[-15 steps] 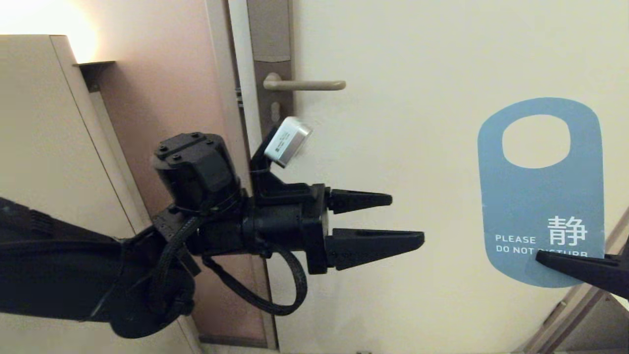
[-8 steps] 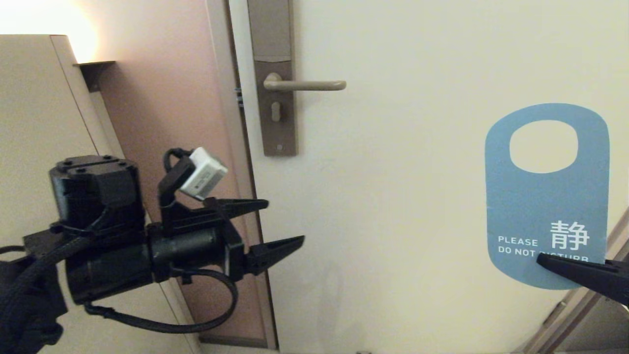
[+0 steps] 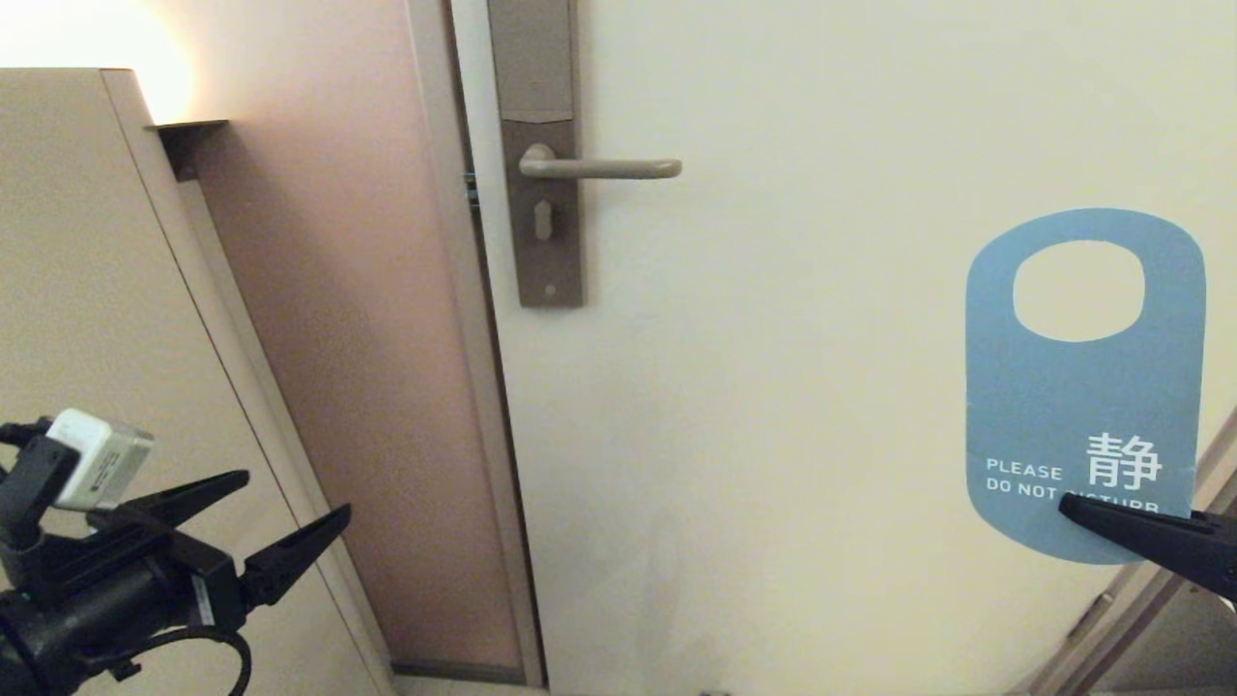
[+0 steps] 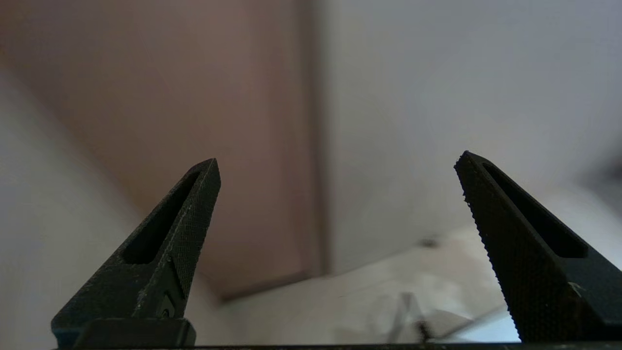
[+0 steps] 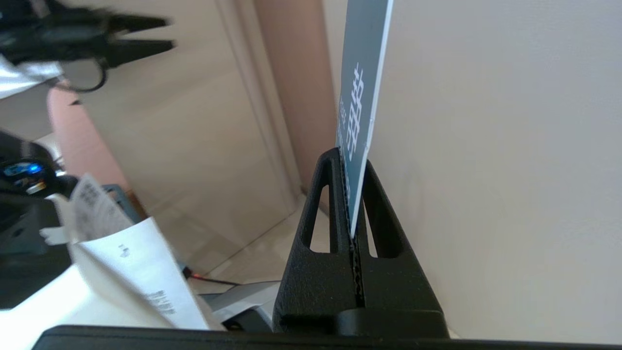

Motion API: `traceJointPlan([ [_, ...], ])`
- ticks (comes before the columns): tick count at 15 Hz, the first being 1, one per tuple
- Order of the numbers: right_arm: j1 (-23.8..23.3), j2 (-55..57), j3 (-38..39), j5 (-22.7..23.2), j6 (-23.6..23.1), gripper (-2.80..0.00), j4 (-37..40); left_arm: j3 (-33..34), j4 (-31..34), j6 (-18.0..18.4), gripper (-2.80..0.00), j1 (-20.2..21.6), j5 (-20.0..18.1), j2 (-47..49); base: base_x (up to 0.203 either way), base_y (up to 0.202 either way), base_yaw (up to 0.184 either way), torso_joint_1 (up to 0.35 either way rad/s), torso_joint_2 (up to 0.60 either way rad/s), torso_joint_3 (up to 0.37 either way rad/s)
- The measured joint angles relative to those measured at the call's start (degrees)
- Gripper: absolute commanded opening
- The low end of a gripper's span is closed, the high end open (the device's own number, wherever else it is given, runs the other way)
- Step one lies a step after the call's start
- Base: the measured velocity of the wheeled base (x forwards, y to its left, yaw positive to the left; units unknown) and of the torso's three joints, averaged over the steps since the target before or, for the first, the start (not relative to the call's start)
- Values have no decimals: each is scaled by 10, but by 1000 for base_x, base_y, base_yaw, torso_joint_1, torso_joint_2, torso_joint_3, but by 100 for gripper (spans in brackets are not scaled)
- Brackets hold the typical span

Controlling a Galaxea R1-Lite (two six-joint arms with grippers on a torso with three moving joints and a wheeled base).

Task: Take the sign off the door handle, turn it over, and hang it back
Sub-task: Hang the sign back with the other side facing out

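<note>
The sign [image 3: 1073, 406] is off the handle and held upright at the right of the head view, its blue "PLEASE DO NOT DISTURB" face towards me. My right gripper [image 3: 1068, 504] is shut on its lower edge; in the right wrist view the sign [image 5: 362, 87] stands edge-on between the closed fingers of that gripper [image 5: 351, 158]. The door handle [image 3: 599, 168] is bare, up on its lock plate [image 3: 541, 155], well to the left of the sign. My left gripper [image 3: 295, 495] is open and empty at the lower left, and in its own wrist view the gripper [image 4: 337, 165] has nothing between its fingers.
The cream door [image 3: 821, 387] fills the middle and right. Left of it are the pinkish door frame panel [image 3: 358, 319] and a beige cabinet side [image 3: 87, 261]. A strip of frame [image 3: 1150, 599] shows at the lower right corner.
My left arm has pulled back from mid-door down to the lower left, its gripper staying open. The sign in the right gripper has drifted slightly right and down.
</note>
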Motion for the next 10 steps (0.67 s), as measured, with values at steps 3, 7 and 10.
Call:
traceJointPlan([
  [3, 0, -4, 6, -26, 0, -280, 0, 56, 1, -1, 0, 20, 20, -55, 0, 0, 0, 0, 0, 0],
  [7, 0, -12, 15, -31, 0, -280, 0, 102, 41, -32, 0, 39, 66, -124, 0, 0, 0, 0, 0, 0],
  [10, -1, -15, 16, -31, 0, -280, 0, 106, 99, -39, 0, 53, 90, -177, 0, 0, 0, 0, 0, 0],
])
